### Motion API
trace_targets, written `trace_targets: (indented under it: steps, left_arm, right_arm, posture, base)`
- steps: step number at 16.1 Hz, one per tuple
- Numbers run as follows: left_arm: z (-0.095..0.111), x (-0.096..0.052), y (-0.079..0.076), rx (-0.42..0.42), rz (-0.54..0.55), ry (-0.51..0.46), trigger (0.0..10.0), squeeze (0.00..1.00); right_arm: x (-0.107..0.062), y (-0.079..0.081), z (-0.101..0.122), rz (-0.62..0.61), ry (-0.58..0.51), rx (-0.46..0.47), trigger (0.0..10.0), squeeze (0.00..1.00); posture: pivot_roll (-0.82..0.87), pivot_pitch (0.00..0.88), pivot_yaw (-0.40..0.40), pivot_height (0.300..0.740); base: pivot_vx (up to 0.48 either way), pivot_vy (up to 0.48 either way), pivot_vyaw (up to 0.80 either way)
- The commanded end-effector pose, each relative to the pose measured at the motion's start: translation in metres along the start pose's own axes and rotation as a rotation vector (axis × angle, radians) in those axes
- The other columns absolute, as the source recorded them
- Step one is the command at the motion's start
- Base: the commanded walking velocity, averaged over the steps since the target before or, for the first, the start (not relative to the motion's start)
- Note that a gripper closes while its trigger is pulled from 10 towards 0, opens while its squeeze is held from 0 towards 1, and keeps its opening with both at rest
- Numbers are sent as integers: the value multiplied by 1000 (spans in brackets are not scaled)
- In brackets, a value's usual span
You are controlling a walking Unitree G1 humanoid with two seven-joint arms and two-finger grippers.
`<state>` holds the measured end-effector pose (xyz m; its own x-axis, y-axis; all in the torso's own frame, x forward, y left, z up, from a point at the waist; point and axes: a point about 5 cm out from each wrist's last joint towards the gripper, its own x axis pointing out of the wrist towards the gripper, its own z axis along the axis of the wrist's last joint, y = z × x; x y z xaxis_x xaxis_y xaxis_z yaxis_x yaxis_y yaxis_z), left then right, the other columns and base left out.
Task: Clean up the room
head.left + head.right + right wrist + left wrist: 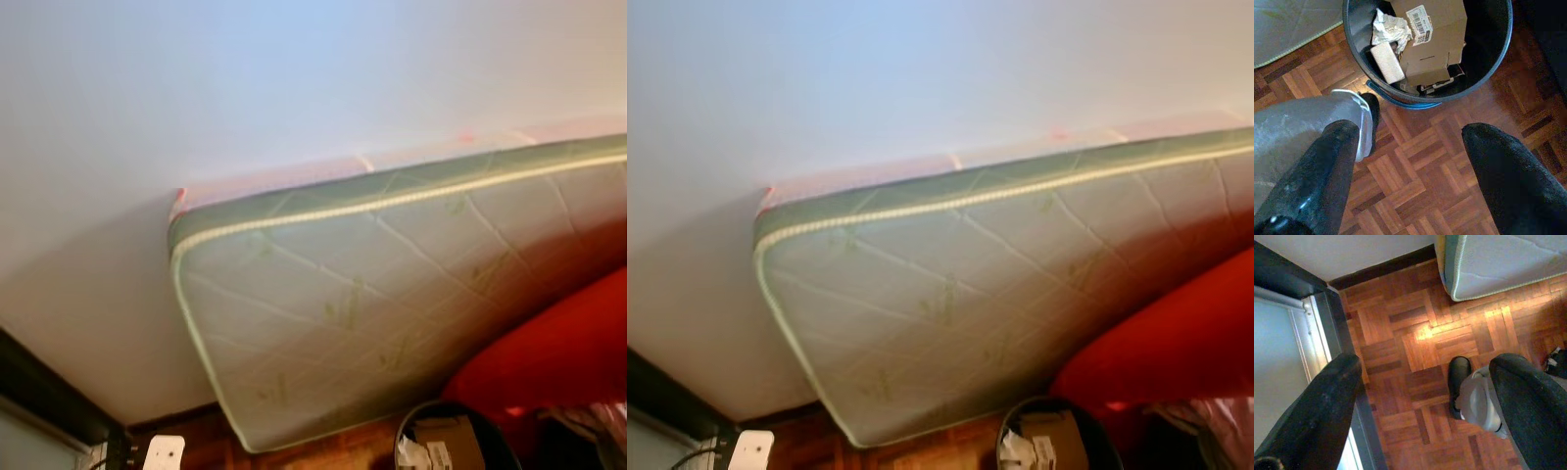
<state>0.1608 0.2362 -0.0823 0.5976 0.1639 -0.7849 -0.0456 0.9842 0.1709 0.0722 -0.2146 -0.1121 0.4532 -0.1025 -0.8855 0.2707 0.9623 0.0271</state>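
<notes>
A quilted mattress [392,313] stands on its edge, tilted against the pale wall [245,88], its near corner down on the parquet floor [1415,347]; its far end runs out past the frame, and a pinkish strip behind its top edge is too blurred to make out. A big red shape [558,352] leans over the mattress's face at the right, cut off at the side, and I cannot tell what it is. Below it sits a round black bin [1498,58], standing on the floor close to the mattress edge; its near side is cut off. Inside lie a cardboard box [1432,44] with a barcode label, crumpled paper [1388,29] and a small pale block [1387,62], with darker scraps underneath that are hard to read. A small white object [164,452] shows at the bottom edge near a dark door frame [1288,281], half cut away.

The left gripper [1425,396] hangs over bare floor with its fingers spread apart, empty. The right gripper [1410,166] hangs just short of the bin, fingers also wide apart, nothing between them. The robot's grey leg and black foot [1458,377] stand on the floor below
</notes>
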Motion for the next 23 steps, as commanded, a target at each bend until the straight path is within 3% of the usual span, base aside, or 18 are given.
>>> trace_targets:
  steps: [1,11,19,23]
  left_arm:
    - [-7,-1,-2,4,-9,33,10000,0]
    - [-13,-3,-2,-4,-7,43,10000,0]
    - [-9,-1,-6,-11,-10,41,10000,0]
    - [-10,-1,-8,72,-26,63,10000,0]
  right_arm:
    - [-1,2,-5,2,11,14,10000,0]
    - [-1,0,-3,-11,-3,45,10000,0]
    - [0,0,-1,-5,2,44,10000,0]
    - [0,2,-2,-6,3,53,10000,0]
  posture:
    - [225,19,-30,740]
    - [217,47,-37,740]
    - [224,56,-35,740]
    - [226,59,-23,740]
  base:
    - [-262,0,0]
    - [-160,0,0]
    - [0,0,-767]
    - [0,-92,-755]
